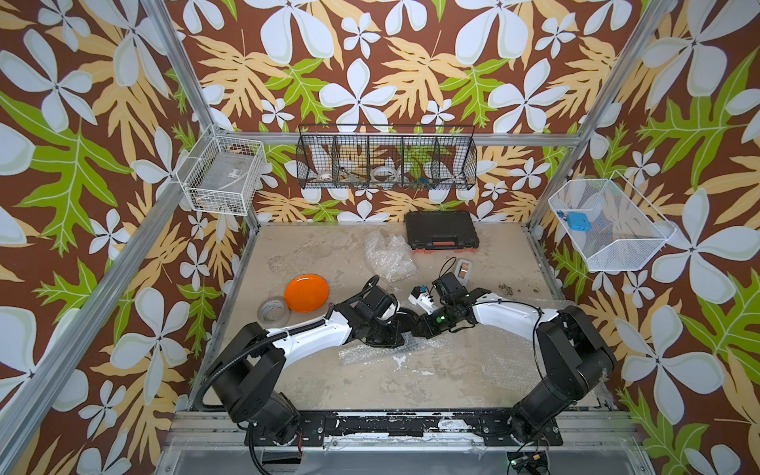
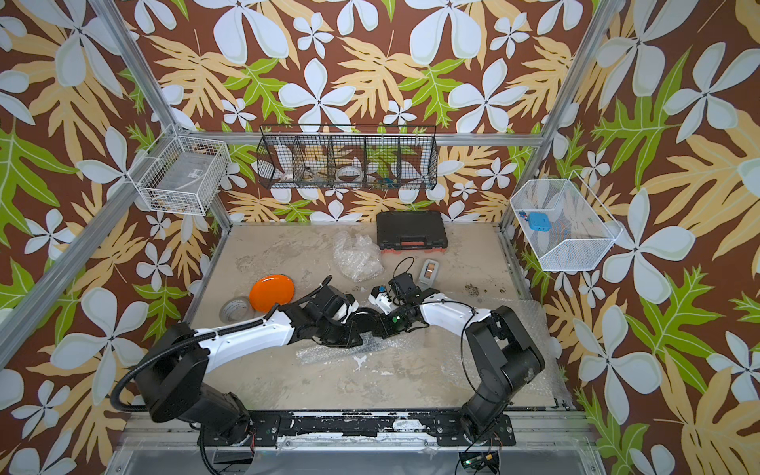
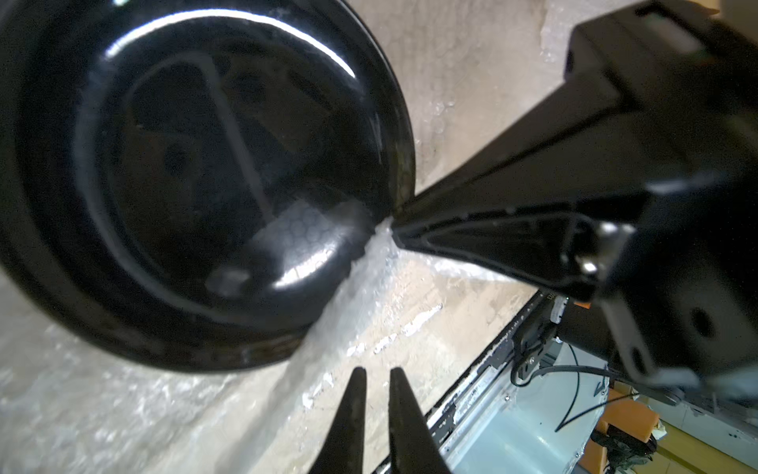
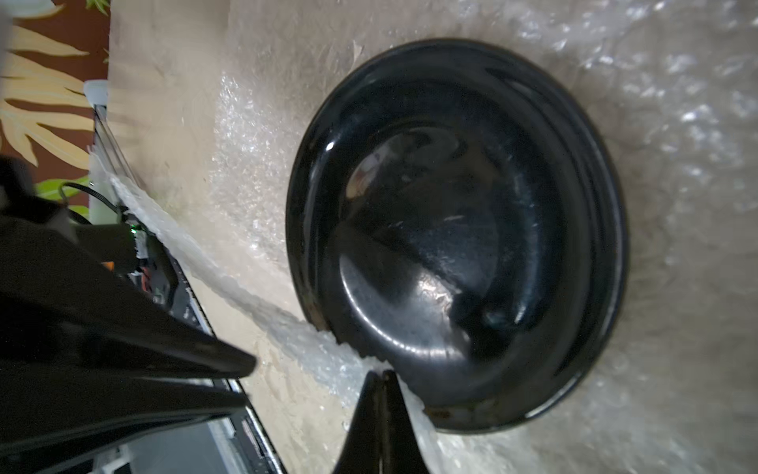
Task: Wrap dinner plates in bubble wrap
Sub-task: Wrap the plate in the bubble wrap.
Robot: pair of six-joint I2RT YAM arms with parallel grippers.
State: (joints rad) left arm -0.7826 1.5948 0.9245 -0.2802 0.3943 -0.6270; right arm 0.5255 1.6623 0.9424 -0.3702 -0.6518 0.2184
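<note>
Just beyond the tips of my right gripper (image 4: 383,375), clamped on the bubble wrap (image 4: 266,312) edge, sits the black plate (image 4: 455,230). My left gripper (image 3: 376,371) hangs beside it, jaws slightly apart and empty. I judge a hard pull could slide the plate off.

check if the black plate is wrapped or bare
Bare: the black plate lies face up on the bubble wrap, its glossy inside exposed.

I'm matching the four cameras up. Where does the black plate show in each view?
In a top view: black plate, a dark sliver at the centre, mostly hidden.
In a top view: the same dark sliver.
Left wrist: large and close.
Right wrist: large, nearly whole.
Shared landmark: the bubble wrap spread under it, seen in all four.
</note>
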